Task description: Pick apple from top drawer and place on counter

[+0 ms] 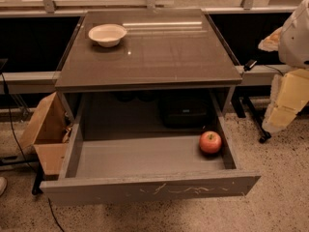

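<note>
Gripper (286,104) is at the far right edge of my view, a pale yellowish block under the white arm housing (295,33). It hangs beside the counter's right side, above the floor (285,197), and is well apart from the apple. It's partly cut off by the frame edge, but it's open.

The apple (210,142) is inside the top drawer (145,187), which is pulled out toward me. It sits on the grey bottom, stem up, in the far right part, just beside the right wall. The near front panel has pale scratches.

The counter (159,57) is above the drawer, with a white bowl (107,35) at its far left corner. A cardboard box (46,129) stands tilted left of the drawer. There's a dark object (186,110) under the counter in the back right of the drawer, possibly a bag.
</note>
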`<control>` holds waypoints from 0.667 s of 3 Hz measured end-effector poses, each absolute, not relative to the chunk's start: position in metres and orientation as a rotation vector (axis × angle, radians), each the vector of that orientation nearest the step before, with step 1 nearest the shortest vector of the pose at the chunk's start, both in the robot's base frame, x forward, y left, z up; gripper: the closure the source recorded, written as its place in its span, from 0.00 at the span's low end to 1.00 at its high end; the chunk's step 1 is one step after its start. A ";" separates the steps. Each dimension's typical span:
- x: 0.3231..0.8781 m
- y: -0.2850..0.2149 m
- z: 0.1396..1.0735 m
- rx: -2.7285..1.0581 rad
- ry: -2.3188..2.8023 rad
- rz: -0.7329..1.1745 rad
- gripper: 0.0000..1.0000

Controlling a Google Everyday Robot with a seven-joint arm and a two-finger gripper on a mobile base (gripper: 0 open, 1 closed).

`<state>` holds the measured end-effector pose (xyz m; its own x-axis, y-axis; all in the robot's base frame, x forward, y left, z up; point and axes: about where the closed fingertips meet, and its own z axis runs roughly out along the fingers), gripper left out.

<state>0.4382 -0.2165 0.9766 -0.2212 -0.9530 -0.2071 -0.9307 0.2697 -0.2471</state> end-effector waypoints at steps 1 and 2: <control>0.438 -0.216 0.976 -1.724 2.230 -0.099 0.00; 0.447 -0.206 0.953 -1.743 2.192 -0.026 0.00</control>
<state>0.4474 -0.2059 0.9534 -0.1904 -0.9492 -0.2503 -0.9429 0.2478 -0.2224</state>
